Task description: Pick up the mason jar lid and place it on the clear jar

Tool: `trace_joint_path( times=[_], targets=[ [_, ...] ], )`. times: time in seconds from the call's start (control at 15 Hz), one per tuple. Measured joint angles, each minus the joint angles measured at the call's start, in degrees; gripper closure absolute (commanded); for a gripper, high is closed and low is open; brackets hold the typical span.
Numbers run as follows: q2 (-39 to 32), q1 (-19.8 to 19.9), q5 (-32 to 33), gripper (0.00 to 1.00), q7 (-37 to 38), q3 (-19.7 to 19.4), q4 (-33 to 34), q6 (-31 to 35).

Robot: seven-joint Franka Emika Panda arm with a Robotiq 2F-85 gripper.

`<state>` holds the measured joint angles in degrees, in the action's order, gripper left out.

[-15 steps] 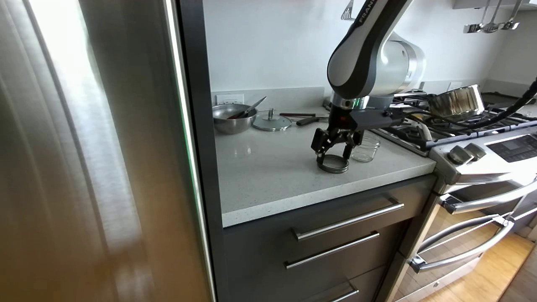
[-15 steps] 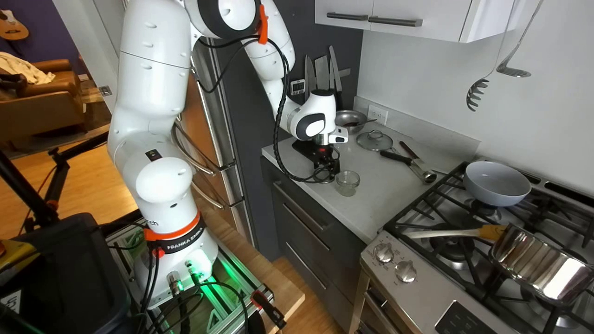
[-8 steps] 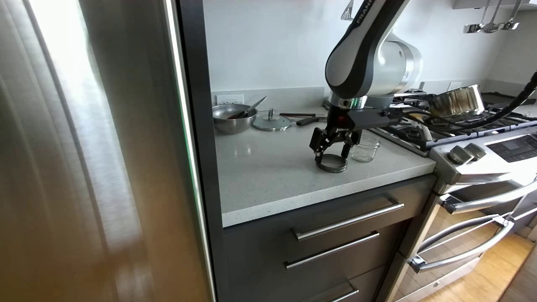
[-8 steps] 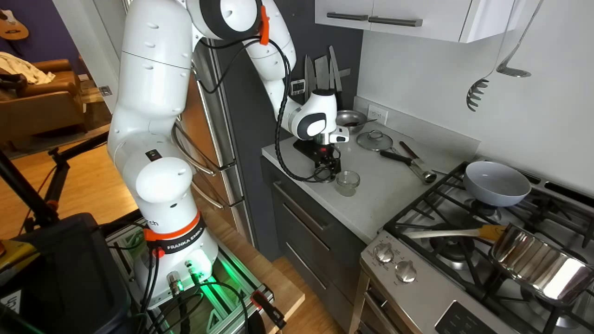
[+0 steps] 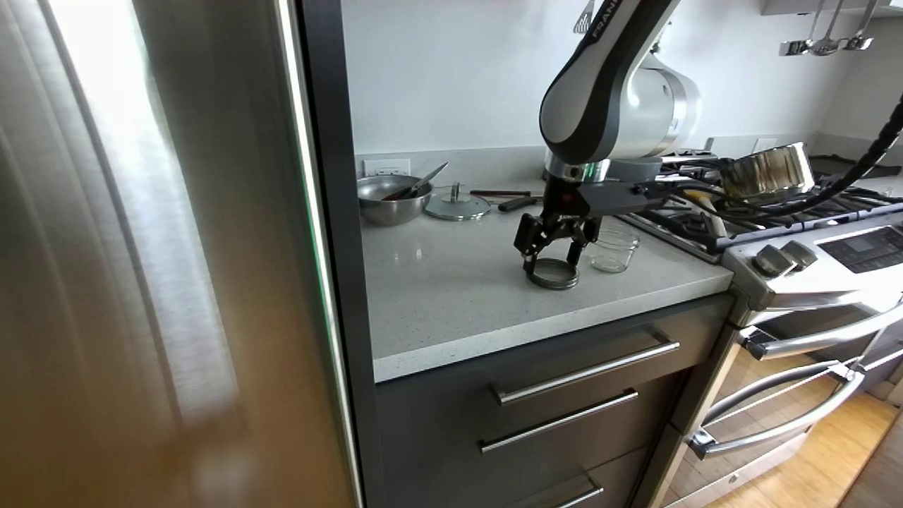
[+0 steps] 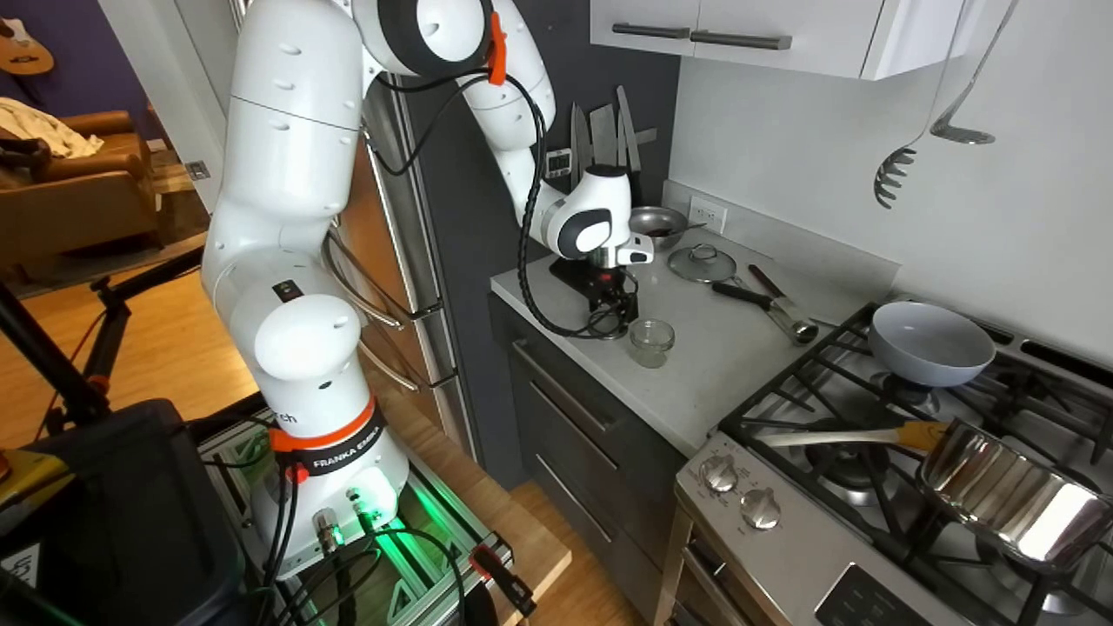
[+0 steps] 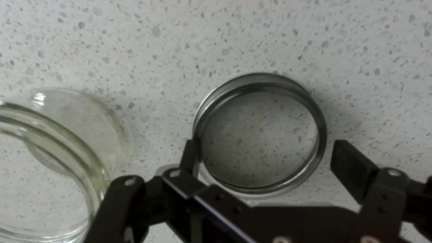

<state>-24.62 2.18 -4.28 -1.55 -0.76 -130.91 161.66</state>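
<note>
The mason jar lid, a dark grey metal ring, lies flat on the counter. My gripper stands over it with wide jaws, one finger to each side of the ring. In the wrist view the left finger meets the ring's left side, while a gap separates the right finger from the rim. The clear jar stands without a cover close by on the left there. In both exterior views the jar is upright beside my gripper; the lid shows under the fingers.
A steel bowl with a utensil in it, a glass pan lid and dark-handled utensils sit towards the back wall. The stove with a steel pot adjoins the counter beyond the jar. The counter's front edge runs near the lid.
My gripper has shifted a little away from the clear jar, and the lid has slid along the counter with it. The jar has stayed put; the jaws remain wide.
</note>
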Motion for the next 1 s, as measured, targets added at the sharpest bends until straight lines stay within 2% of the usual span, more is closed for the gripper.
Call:
trace_joint_path(
  times=[0.4, 1.0],
  targets=[
    [0.19, 0.08, 0.00, 0.00, -0.18, 0.77, 0.38, -0.77],
    [0.89, 0.26, 0.17, 0.00, -0.18, -0.33, 0.42, -4.24]
  ],
)
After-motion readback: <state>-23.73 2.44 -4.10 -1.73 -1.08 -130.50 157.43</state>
